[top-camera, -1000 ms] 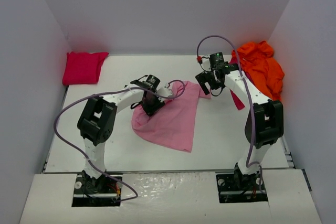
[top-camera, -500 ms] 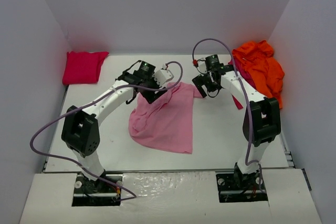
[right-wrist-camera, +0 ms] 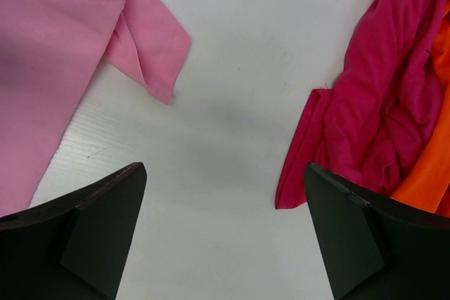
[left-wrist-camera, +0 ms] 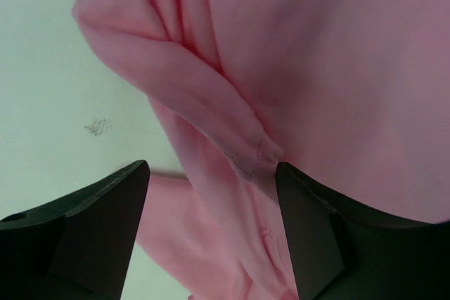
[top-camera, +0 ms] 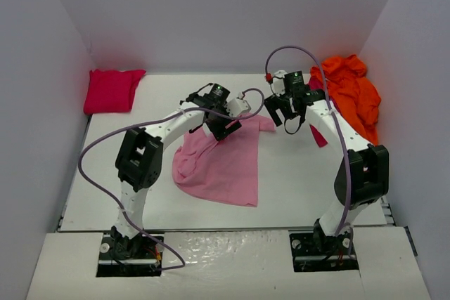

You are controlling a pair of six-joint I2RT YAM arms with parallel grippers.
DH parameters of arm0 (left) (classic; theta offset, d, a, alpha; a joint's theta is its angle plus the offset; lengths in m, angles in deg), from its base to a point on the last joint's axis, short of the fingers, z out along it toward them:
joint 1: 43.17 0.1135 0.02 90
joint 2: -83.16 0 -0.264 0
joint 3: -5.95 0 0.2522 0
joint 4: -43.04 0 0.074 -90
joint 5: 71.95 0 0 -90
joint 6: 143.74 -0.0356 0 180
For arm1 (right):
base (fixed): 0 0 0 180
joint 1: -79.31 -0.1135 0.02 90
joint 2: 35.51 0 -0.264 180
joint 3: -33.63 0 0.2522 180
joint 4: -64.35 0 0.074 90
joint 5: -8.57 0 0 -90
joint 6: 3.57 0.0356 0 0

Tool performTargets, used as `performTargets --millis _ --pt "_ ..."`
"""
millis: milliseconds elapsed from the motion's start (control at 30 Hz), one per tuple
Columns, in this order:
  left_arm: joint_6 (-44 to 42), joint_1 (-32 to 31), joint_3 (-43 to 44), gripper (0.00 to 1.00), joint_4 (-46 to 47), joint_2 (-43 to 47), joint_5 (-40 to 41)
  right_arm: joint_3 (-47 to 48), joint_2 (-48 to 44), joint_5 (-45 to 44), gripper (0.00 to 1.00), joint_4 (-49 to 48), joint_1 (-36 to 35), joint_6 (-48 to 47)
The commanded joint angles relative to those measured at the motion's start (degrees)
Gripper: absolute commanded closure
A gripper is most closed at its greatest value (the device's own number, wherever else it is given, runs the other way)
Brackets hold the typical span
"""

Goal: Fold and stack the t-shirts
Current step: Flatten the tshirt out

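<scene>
Bright, evenly lit from above, casts only soft shadows on the table (top-camera: 295,180), leaves the dark fingers (right-wrist-camera: 77,237) clear-edged in both wrist views.

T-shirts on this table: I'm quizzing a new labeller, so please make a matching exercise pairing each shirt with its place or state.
1 light pink t-shirt
2 red t-shirt
3 orange t-shirt
4 crimson t-shirt

A folded, far left corner
B bunched against the right wall
C laid out mid-table, partly rumpled
D edge showing beside the orange one

Pairs: 1-C, 2-A, 3-B, 4-D
</scene>
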Motion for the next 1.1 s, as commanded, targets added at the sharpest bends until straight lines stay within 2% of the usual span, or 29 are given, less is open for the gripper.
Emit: performTargets --millis 0,600,833,933,1000,1067 --pt "0.17 -0.41 5.99 0.3 -0.62 0.71 -2.05 -1.36 -2.2 -1.29 0.09 -2.5 0.61 0.22" --pt "0.52 -0.58 11.6 0.3 -4.04 -4.73 -4.09 -3.44 -2.08 -0.66 0.08 -3.36 0.96 -0.55" --pt "0.34 -0.58 13.76 0.34 -5.53 -7.83 -5.55 -4.14 -1.82 -0.32 0.08 -3.35 0.96 -0.9" --pt "0.17 -0.49 13.94 0.49 -5.44 -8.5 -5.47 -4.23 -1.56 -0.27 0.08 -3.45 0.92 -0.99" --pt "0.45 -0.3 14.12 0.67 -5.01 -8.55 -4.6 -4.31 -1.46 -0.22 0.08 -3.54 0.96 -1.17" --pt "0.81 0.0 14.47 0.76 -5.07 -8.2 -3.83 -4.45 -1.24 -0.08 0.08 -3.54 0.96 -1.17"
